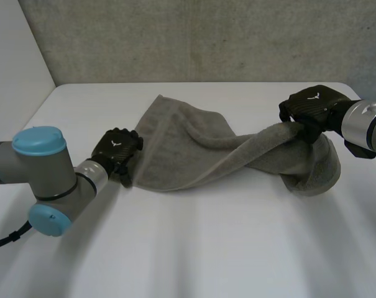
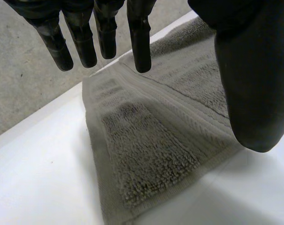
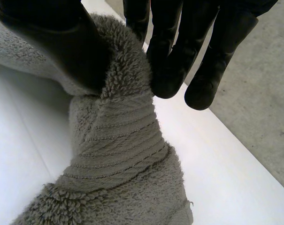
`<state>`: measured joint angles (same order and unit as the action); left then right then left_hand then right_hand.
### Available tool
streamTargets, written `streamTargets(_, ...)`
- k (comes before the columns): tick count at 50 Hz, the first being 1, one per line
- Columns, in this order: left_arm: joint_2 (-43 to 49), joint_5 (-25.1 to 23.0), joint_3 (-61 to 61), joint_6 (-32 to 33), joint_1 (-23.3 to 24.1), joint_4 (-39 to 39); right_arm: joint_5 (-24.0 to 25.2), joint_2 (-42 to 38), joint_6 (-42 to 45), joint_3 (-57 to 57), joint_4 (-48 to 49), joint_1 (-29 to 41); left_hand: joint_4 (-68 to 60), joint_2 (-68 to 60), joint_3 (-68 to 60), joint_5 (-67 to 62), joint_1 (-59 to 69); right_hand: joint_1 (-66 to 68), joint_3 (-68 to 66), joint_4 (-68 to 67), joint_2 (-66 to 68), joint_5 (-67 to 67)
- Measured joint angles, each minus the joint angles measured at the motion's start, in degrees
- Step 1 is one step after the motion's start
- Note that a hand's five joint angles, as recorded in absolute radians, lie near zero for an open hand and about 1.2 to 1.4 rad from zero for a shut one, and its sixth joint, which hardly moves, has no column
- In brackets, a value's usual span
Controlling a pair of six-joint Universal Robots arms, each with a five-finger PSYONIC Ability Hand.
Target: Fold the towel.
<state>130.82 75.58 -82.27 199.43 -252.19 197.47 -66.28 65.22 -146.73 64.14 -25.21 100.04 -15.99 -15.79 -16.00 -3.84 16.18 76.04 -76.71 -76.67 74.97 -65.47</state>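
Left hand (image 1: 116, 149) at left held its fingers (image 2: 141, 42) straight; right hand (image 1: 312, 107), far right, pinched the towel (image 1: 175, 149).

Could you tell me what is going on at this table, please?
The robot is working on a grey towel on the table. Its right hand pinches the towel's right end between thumb and fingers and holds it raised, so the cloth is twisted. Its left hand hangs open at the towel's left edge, gripping nothing.

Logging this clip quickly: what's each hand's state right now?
Left hand: open, fingers straight at the towel's edge, holding nothing.
Right hand: shut on the towel, pinching its bunched end.
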Motion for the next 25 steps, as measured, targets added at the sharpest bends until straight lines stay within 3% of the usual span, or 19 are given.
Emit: streamTargets(25, 4.56, 0.10, 4.81, 5.22, -0.62, -3.28, 0.22, -2.07, -1.62, 2.43, 2.95, -0.91, -0.13, -0.13, -0.12, -2.66, 0.13, 0.00, 0.03, 0.00, 0.00, 0.00)
